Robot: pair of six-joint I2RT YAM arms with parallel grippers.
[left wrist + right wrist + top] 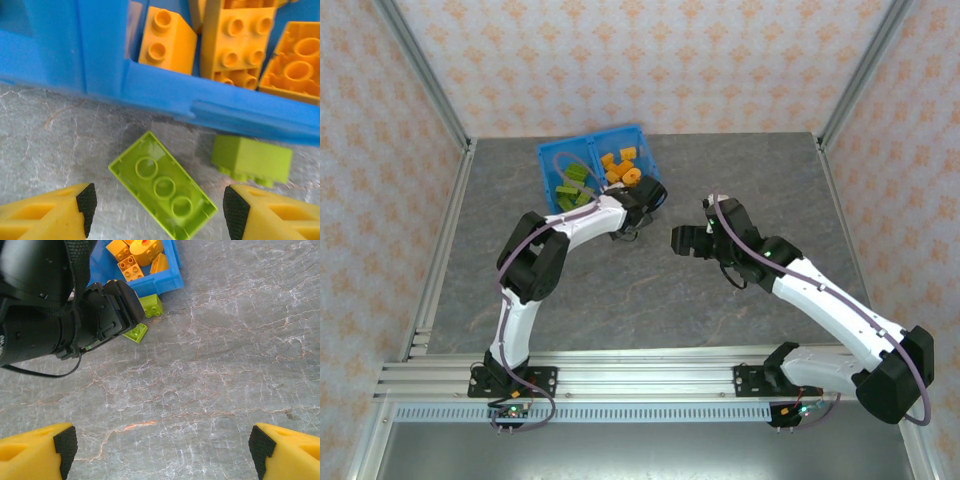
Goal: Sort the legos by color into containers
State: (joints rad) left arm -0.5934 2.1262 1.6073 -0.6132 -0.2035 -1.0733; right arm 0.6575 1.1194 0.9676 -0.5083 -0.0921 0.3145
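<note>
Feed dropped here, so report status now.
Left gripper open, straddling lime-green plastic brick upside down on table. Right gripper open, empty. Second green brick beside blue plastic bin.

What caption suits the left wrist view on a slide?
Open left pincer framing an upturned green lego outside the blue bin of orange legos.

Open bench (225, 365) beneath the right end effector (162, 446); the blue bin wall (210, 102) stands close behind the flat green brick (162, 187).
</note>
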